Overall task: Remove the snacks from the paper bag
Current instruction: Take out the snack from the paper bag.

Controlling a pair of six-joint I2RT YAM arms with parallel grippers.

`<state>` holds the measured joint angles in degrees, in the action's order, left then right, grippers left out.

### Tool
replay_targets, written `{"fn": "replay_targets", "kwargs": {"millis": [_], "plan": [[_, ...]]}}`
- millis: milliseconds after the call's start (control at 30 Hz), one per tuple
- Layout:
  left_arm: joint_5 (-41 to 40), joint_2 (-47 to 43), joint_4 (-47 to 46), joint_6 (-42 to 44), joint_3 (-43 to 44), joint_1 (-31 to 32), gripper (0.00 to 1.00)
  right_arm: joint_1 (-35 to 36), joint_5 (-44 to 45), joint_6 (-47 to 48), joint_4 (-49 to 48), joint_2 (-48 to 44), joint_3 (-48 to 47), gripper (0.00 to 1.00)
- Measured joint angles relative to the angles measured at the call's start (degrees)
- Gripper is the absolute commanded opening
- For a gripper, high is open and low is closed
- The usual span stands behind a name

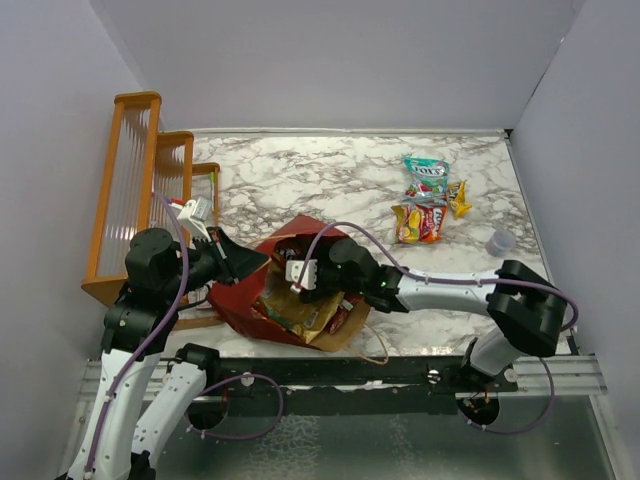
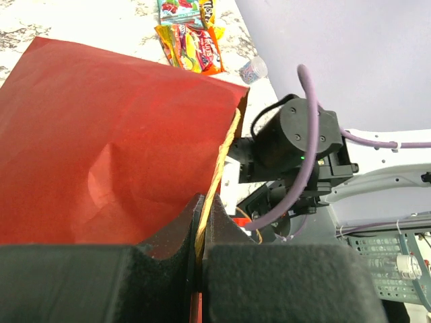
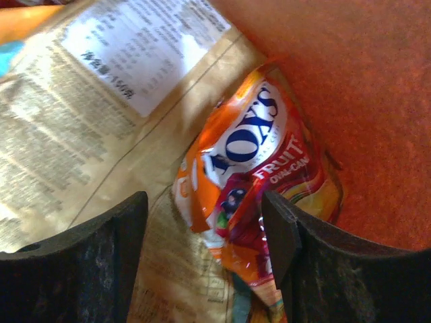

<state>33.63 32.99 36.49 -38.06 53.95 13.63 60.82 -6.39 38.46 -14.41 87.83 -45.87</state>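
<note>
While lying on its side at the near edge of the counter (image 1: 330, 165), gapes toward the right arm (image 1: 440, 290): paper bag (image 1: 235, 300), dark red outside, brown kraft within. Pinched at the rim by the left jaws, closed tight on the red paper and a tan twisted handle (image 2: 219, 171) running between them. Entered at the mouth by the right arm, right jaws parted and gripping nothing. Framed between those parted jaws: an orange Fox's candy packet (image 3: 249, 155), lying on a large tan-brown chip bag (image 3: 101, 108) printed with small text and a white label; touching the right-hand jaw or not, cannot tell. Already out on the counter, well apart from the bag toward the far right: a teal-white pouch (image 1: 426, 175), red-yellow candy packs (image 1: 420, 222) just beside it, a small clear cup (image 1: 497, 241) nearer the right edge. Along the far left, an orange wooden rack (image 1: 135, 190).
</note>
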Motion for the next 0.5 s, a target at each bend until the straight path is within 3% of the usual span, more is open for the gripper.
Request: {"fn": "replay_targets", "kwargs": {"millis": [133,233,400,500], "plan": [[0.0,0.0,0.5,0.0,0.4,0.0,0.00,0.2,4.0,0.5,-1.0,5.2,-4.8,0.58],[-0.1,0.0,0.9,0.0,1.0,0.0,0.00,0.2,5.7,0.4,-2.5,7.6,-6.7,0.42],[-0.5,-0.3,2.0,0.0,1.0,0.0,0.00,0.4,6.4,-0.9,-3.2,8.6,-6.8,0.07],[-0.8,-0.5,2.2,0.0,1.0,0.0,0.00,0.7,6.4,-1.7,-3.2,8.6,-6.8,0.01]]}}
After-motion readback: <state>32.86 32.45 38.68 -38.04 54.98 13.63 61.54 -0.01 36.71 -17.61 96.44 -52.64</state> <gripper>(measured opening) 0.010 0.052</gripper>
